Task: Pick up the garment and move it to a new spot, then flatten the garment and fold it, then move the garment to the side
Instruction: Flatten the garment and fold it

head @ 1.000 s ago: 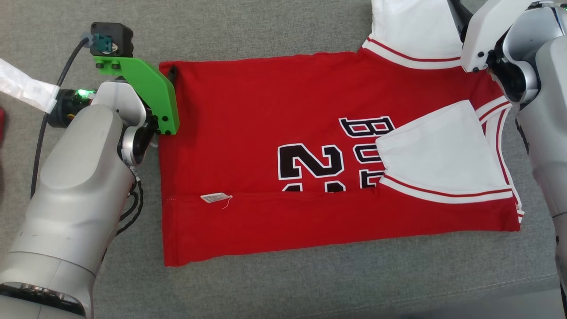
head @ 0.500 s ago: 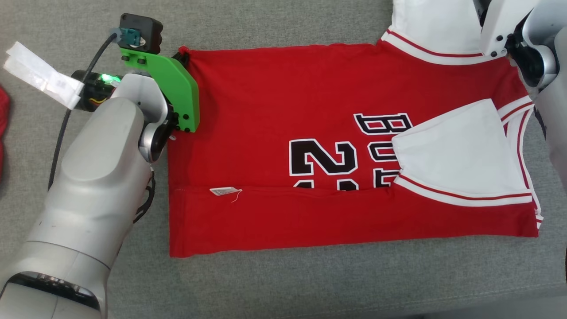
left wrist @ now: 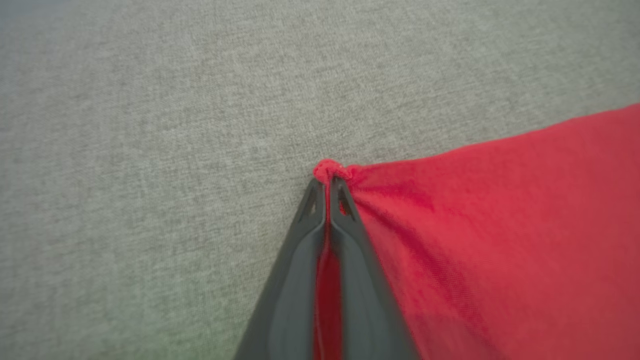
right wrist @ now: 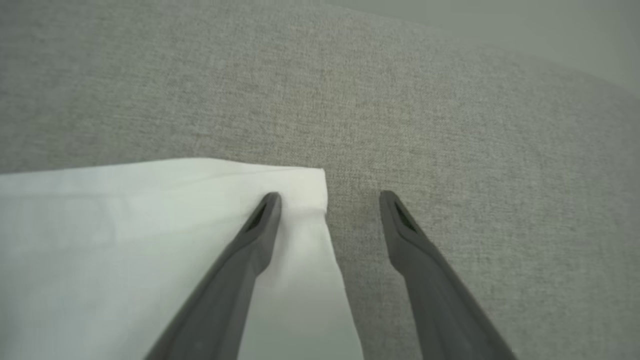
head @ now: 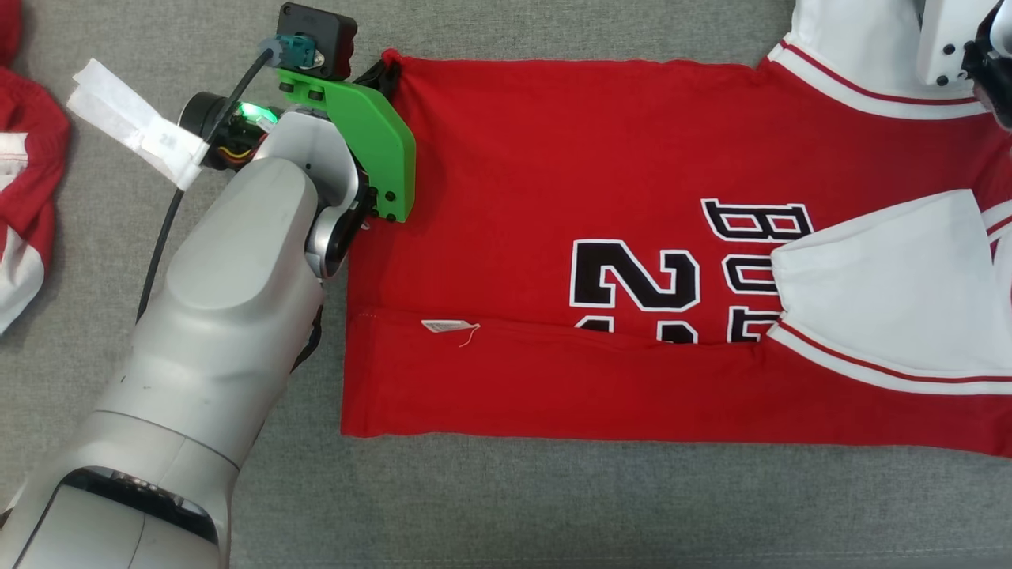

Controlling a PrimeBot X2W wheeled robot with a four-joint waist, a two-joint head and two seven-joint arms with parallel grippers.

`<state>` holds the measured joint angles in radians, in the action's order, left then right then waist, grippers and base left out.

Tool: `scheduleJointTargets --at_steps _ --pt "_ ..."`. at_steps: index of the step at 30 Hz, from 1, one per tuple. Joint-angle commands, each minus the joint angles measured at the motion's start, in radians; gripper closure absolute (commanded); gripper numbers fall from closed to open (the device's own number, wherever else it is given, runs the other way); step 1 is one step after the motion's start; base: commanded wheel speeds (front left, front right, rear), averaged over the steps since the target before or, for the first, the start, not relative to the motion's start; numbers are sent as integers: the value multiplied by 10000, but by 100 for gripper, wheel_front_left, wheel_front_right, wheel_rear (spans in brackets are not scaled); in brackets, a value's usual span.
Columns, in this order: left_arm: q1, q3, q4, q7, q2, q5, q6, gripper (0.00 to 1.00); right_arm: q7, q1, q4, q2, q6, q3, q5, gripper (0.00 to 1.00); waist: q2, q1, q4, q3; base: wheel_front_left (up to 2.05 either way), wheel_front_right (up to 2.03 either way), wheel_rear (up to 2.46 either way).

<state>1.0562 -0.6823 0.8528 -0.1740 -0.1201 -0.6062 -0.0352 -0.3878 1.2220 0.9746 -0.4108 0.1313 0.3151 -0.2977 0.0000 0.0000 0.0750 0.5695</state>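
Left hand pinching a corner of the red jersey; right hand spread over its white sleeve.
The left hand's two dark fingers are pressed together on a small bunch of red cloth at the jersey's far left corner. The right hand's fingers stand apart, one over the sleeve's corner and the other over bare grey fabric surface; I cannot tell whether either touches down. The jersey lies flat on that surface, its near edge folded up over the black number, with a small label at the fold. Another red and white garment lies well apart, at the left edge.
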Motion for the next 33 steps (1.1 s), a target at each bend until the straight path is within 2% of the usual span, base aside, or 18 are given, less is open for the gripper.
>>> scheduleJointTargets --at_steps 1,3,4,5,6,7,9,12,18,23,29,33 --pt "-486 -311 381 -222 233 59 -118 100 -255 101 59 -13 -11 156 -79 0 0 0 152 174 0 0 0" --pt "-475 -348 413 -198 258 54 -120 100 -635 92 60 -5 -5 447 -177 0 0 0 169 216 0 0 0" --pt "-475 -359 433 -171 265 45 -110 100 -823 60 65 7 -2 546 -262 19 0 0 169 226 0 0 0" --pt "-474 -362 459 -161 273 26 -109 100 -1028 5 89 -1 0 637 -374 54 0 0 166 235 0 0 0" --pt "-471 -370 482 -152 275 16 -106 100 -1150 -53 95 -22 -2 688 -455 75 0 0 161 233 0 0 0" --pt "-467 -379 518 -127 279 -1 -110 100 -1252 -88 101 -83 -2 717 -528 100 0 0 153 229 0 0 0" --pt "-430 -373 552 -72 265 -13 -81 100 -1282 -137 51 -213 -11 744 -623 100 0 0 134 218 0 0 0" --pt "-340 -289 557 162 214 -7 35 100 -655 -18 -160 -377 -20 537 -572 100 0 0 103 207 0 0 0" --pt "-154 11 427 1492 1 172 474 100 832 65 -385 -232 -17 115 -386 100 0 0 45 -17 0 0 0" --pt "-135 173 522 2203 -140 167 648 100 1899 -73 -482 -118 -17 137 -385 100 0 0 5 -371 0 0 0" --pt "-288 141 736 2498 -179 102 587 100 2521 -299 -356 29 -15 404 -604 100 0 0 -53 -778 0 0 0" --pt "-563 37 690 2908 -201 121 359 100 2912 -631 -428 68 -15 613 -995 100 0 0 -115 -1116 0 0 0"
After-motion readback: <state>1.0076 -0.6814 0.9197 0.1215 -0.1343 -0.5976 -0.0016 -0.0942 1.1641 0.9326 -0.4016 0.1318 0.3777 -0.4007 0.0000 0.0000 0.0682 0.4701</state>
